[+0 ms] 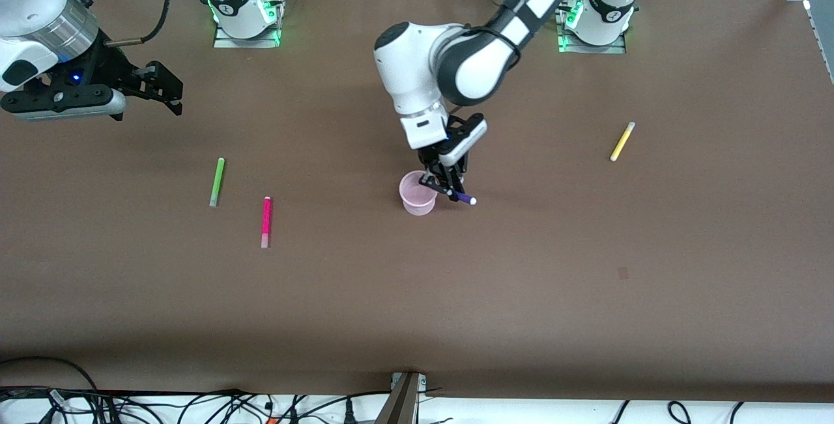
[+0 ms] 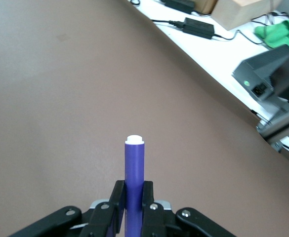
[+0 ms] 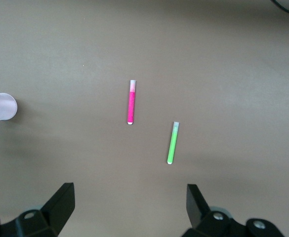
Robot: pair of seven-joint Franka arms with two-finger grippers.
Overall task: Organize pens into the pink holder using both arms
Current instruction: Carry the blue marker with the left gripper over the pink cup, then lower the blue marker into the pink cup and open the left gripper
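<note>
Pens lie scattered over the brown bench [image 1: 417, 320], 3 in all. At the upper left of the front picture, the right pincer [image 1: 171, 94] hangs above the bench at the right arm's end, its 2 fingers [image 3: 60, 205] spread wide with nothing between them; that arm waits. Lower down and a little toward the middle of the picture lies the green pen [image 1: 217, 182], flat on the bench, and just beside it, nearer the front camera, the magenta-pink pen [image 1: 266, 221], also flat. The 2 do not touch. The right wrist view shows both of them well apart from the cup.

At the centre of the front picture stands the pink holder [image 1: 417, 193], upright and with no pen visible in it. The left pincer [image 1: 448, 188] is right beside its rim, toward the left arm's end, clamped tight on the dark purple pen [image 1: 465, 198]. That pen is tilted, its white tip pointing down and away from the holder. In the left wrist view the purple barrel sticks out from between the fingers [image 2: 116, 205].

At the right of the front picture, well apart from everything else, the yellow pen [image 1: 622, 141] lies flat on the bench.
</note>
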